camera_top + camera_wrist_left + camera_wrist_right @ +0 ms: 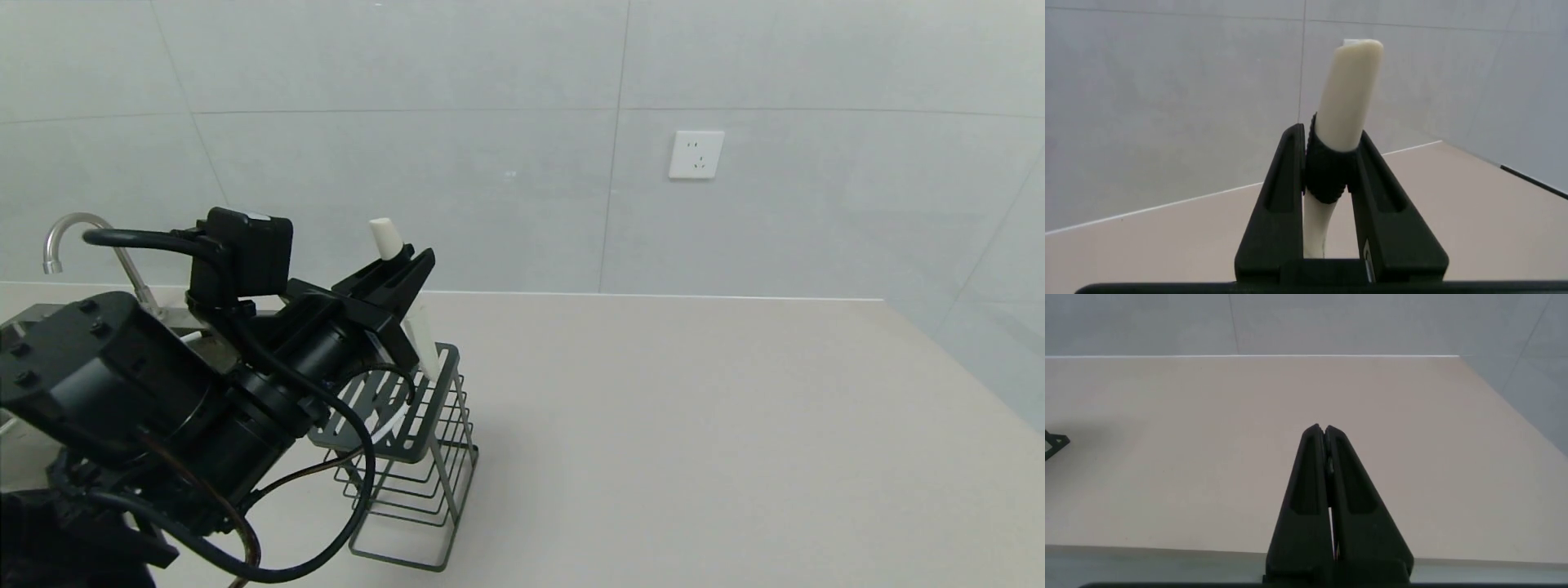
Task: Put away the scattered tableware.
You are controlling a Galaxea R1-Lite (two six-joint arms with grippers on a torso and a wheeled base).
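Observation:
My left gripper (406,278) is shut on a cream-white utensil handle (385,238), held nearly upright just above a wire rack (424,457) with a dark slotted top. The utensil's lower part (423,343) runs down toward the rack's top; its tip shows in front of the slotted top. In the left wrist view the handle (1347,90) sticks up between the black fingers (1290,196), gripper (1331,175) clamped on it. My right gripper (1325,457) is shut on nothing, held above the beige countertop (1208,441).
A chrome tap (77,233) curves over a sink at the far left, behind my left arm. The beige countertop (694,425) stretches right of the rack to a tiled wall with a white socket (696,154).

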